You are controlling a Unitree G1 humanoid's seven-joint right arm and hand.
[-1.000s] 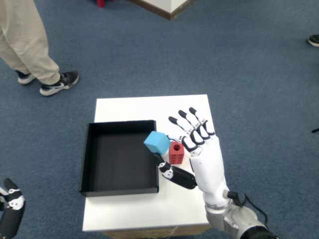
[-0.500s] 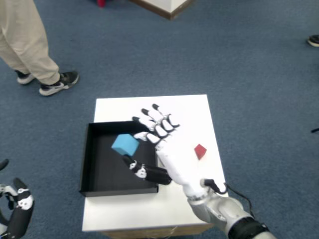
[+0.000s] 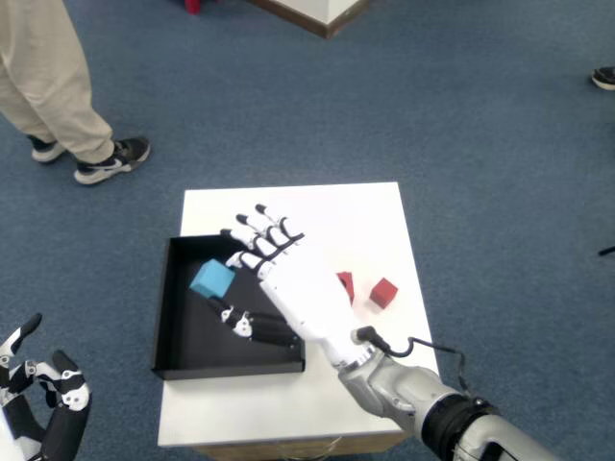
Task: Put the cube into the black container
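A light blue cube (image 3: pixel 212 279) is over the left part of the black container (image 3: pixel 171 317), just inside its back wall. My right hand (image 3: pixel 293 293) reaches across the container from the right. Its fingers (image 3: pixel 252 235) are spread, and the cube sits between the thumb (image 3: pixel 245 325) and the index finger, apparently pinched there. Whether the cube touches the container floor cannot be told. The container lies on the left half of the white table (image 3: pixel 317 206).
Two small red blocks (image 3: pixel 384 292) (image 3: pixel 344 284) lie on the table to the right of my hand, the second partly hidden behind it. My left hand (image 3: pixel 43 403) is at the bottom left, off the table. A person's legs and shoes (image 3: pixel 110 158) stand at the upper left.
My right hand has swept left from beside the red blocks to over the container, carrying the blue cube with it. One red block is uncovered. My left hand has come further into view.
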